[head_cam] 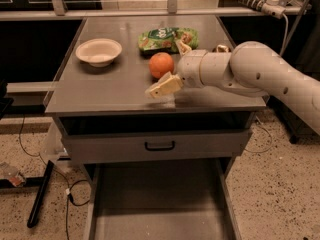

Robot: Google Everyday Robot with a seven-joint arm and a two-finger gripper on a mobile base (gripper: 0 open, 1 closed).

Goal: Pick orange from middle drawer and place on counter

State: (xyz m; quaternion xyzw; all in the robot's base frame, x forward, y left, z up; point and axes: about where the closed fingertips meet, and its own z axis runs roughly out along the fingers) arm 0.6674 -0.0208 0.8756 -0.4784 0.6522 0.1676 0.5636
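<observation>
So, the orange (161,64) is parked on the worktop (110,91), back from the front edge, in front of a green bag (167,38). The gripper (164,68) is held around it, fingers (164,86) spread wide. Bare worktop is seen toward the white bowl (99,51); the middle drawer (155,204) is open below.

A white bowl (99,51) sits left of a green snack bag (167,38), well apart.

Counter (100,91) bears orange (161,64), bowl (99,51), green bag (167,38); end effector (169,69) near orange.
</observation>
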